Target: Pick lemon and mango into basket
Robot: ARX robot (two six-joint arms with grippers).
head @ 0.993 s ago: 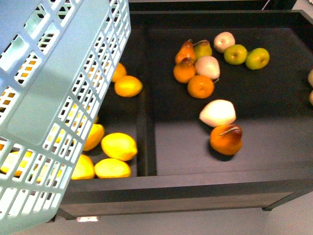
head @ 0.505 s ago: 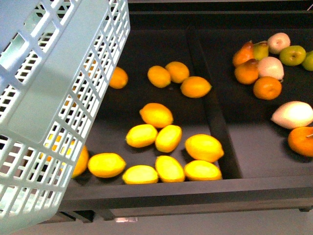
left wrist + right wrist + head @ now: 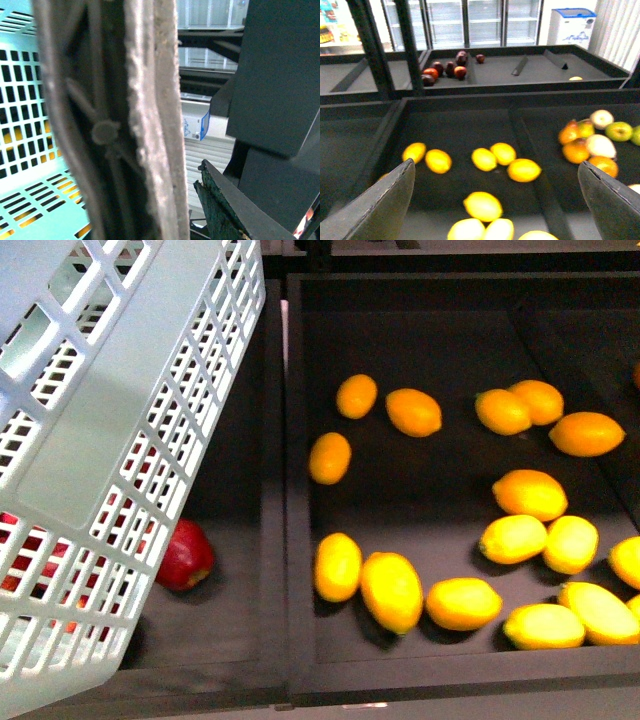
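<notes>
- The right gripper [image 3: 495,165] is spread wide and empty; a lemon [image 3: 482,205] lies in the tray [image 3: 465,125] below, between its fingers and untouched.
- The basket [image 3: 110,440] hangs tilted; that lemon lies to the right of it, well apart.
- The basket's handle [image 3: 145,100] crowds the left gripper [image 3: 202,187]; its grip cannot be told.
</notes>
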